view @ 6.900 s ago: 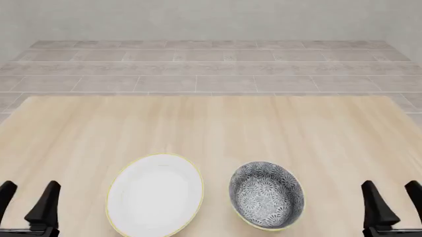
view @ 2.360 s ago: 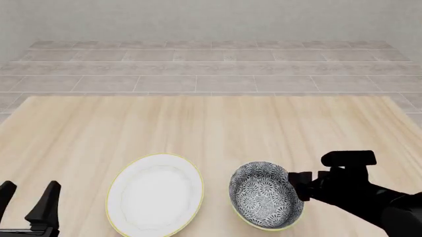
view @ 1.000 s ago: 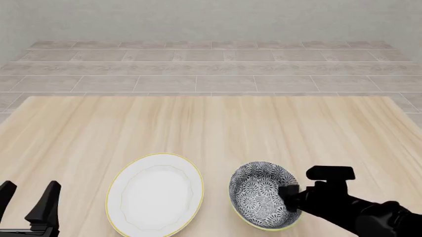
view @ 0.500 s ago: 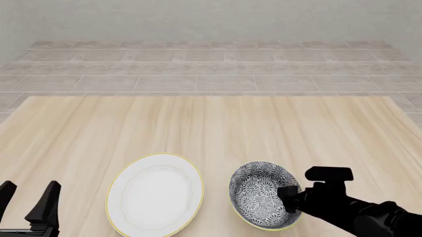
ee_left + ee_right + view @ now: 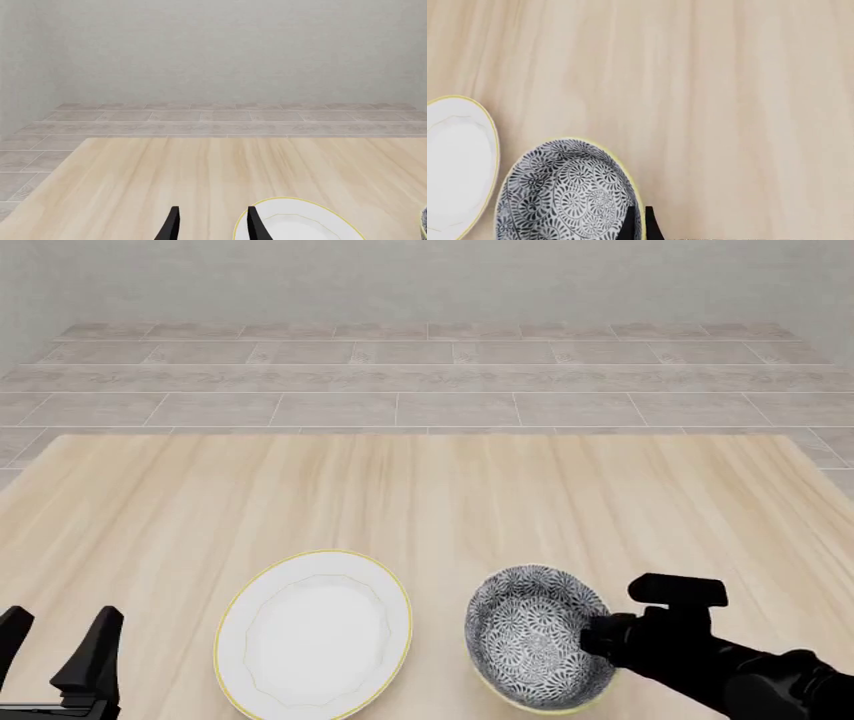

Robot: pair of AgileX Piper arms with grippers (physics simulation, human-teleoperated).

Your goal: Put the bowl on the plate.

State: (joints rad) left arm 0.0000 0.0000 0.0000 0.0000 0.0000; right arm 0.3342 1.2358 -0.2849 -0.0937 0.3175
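Since half a second ago the bowl (image 5: 539,637) looks slightly raised and tipped, its near edge lower in the front view, while the right gripper (image 5: 597,637) stays at its right rim; the plate (image 5: 315,633) and the left gripper (image 5: 58,650) have not shifted.

Right now the bowl sits just beside the plate on the table (image 5: 427,500), to its right, not yet over it. In the right wrist view the right gripper (image 5: 639,223) has 2 thin dark fingers almost together astride the yellowish rim of the bowl (image 5: 567,192), 1 inside the patterned wall and 1 outside, so I judge it pinched on the rim. The left gripper (image 5: 212,224) is spread wide, holding nothing.

The bowl looks like stiff glazed ceramic: rigid, probably fairly heavy for a single-edge pinch, slick and chippable. The rim wall is the sensible place to hold (there is no handle), though the weight hanging off 1 side may make it swing or slip.

Only the front view shows both dishes whole. The right wrist view alone shows the fingers straddling the rim, plus an edge of the plate (image 5: 457,160). The left wrist view catches just the far part of the plate (image 5: 300,222) and a sliver of the bowl.
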